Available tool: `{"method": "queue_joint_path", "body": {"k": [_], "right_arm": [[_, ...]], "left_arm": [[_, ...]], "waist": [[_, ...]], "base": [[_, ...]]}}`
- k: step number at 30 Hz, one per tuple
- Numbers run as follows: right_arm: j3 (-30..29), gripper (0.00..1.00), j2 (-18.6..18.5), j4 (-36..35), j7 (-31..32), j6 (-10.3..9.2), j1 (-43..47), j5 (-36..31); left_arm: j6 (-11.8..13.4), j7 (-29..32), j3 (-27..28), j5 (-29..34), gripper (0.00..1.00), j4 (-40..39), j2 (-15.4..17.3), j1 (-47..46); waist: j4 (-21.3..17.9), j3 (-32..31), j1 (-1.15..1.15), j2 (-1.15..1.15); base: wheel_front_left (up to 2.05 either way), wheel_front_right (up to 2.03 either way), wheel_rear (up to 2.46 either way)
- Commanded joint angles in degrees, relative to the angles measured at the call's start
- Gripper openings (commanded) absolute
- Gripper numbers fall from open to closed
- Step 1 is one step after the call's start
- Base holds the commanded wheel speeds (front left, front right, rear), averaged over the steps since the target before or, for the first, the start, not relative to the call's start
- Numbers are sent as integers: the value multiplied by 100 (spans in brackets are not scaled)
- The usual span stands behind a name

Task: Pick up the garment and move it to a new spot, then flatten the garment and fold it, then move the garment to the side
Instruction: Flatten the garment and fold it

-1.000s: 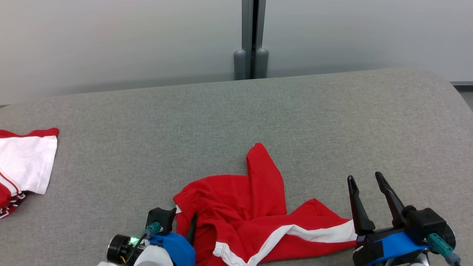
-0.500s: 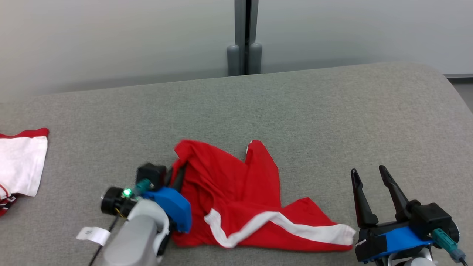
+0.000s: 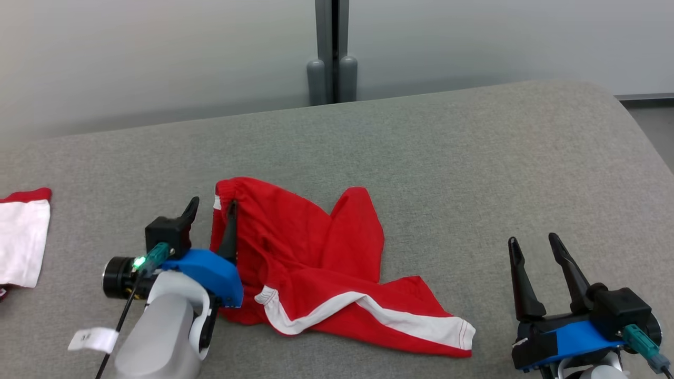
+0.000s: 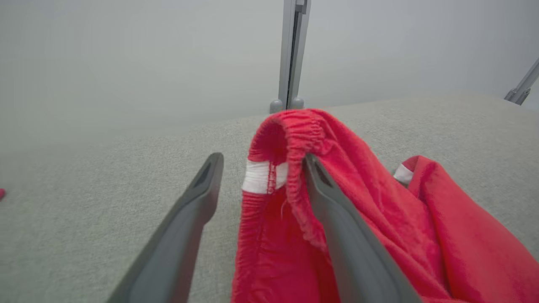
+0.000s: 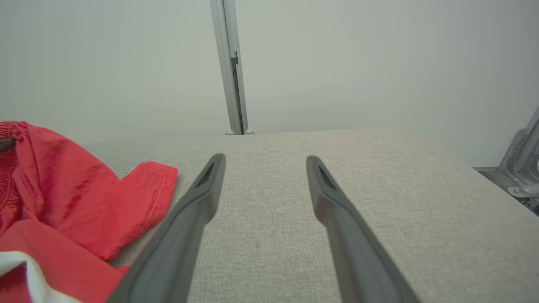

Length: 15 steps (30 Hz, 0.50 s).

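The garment (image 3: 310, 252) is a pair of red shorts with white side stripes, lying crumpled on the grey padded table (image 3: 447, 158). My left gripper (image 3: 211, 210) stands open at the shorts' left end. Its elastic waistband (image 4: 294, 126) is under the gripper's right finger (image 4: 337, 219), and the white stripe end sits in the gap between the fingers. My right gripper (image 3: 533, 241) is open and empty at the lower right, apart from the garment's striped leg (image 3: 421, 323). The right wrist view has the garment (image 5: 63, 189) to the left of that gripper (image 5: 265, 160).
A second garment, white with red trim (image 3: 21, 237), lies at the table's left edge. A grey post (image 3: 331, 52) stands behind the table's far edge. The table's right corner curves away near the floor (image 3: 653, 126). A white tag (image 3: 87, 339) hangs by my left forearm.
My left gripper closed on the waistband, dragged it away from me and to the left, then opened. The shorts spread out along the table. The head camera has also shifted.
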Motion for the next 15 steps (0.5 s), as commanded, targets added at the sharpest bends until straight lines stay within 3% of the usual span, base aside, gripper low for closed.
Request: {"method": "queue_joint_path", "body": {"k": [1, 9, 15], "right_arm": [[-29, 100, -4, 15, -29, 1, 18, 30], [-81, 100, -4, 54, -35, 1, 128, 12], [-99, 100, -6, 92, -35, 1, 272, 9]], "left_arm": [[81, -27, 116, 48, 100, -240, 63, 218], [234, -28, 680, 378, 100, -1785, 95, 1308], [281, -28, 902, 629, 100, -2500, 47, 1936]], "waist": [[36, -24, 0, 0], [317, -322, 0, 0], [543, -594, 0, 0]], "base": [[0, 0, 0], [0, 0, 0], [0, 0, 0]]}}
